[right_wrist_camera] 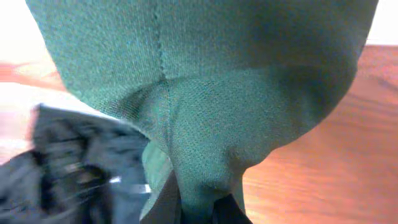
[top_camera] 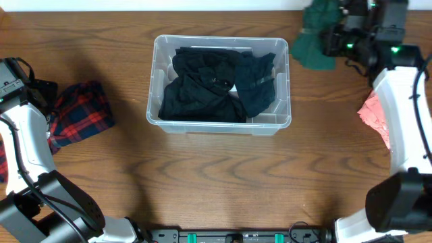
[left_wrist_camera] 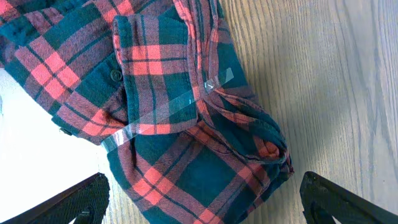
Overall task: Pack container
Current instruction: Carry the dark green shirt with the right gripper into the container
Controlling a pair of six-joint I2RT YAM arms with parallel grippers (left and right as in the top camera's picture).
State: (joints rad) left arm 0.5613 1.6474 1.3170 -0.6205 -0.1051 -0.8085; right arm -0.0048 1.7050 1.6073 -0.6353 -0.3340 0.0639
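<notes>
Right wrist view: your right end effector [right_wrist_camera: 198,210] is clamped on a fold of the green garment [right_wrist_camera: 205,93], just beside the container [top_camera: 156,88] holding dark clothes [top_camera: 202,88] at the middle of the desk [top_camera: 223,182], so loose cloth may slip or snag its rim in transit; your left end effector [left_wrist_camera: 205,202] gapes wide over the plaid shirt [left_wrist_camera: 174,112].

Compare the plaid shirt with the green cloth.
The plaid shirt is red-and-dark checked; the green cloth is plain. The plaid shirt lies loose under the left gripper, jaws open; the green cloth is pinched in the right gripper's shut jaws. Both are outside the container.
</notes>
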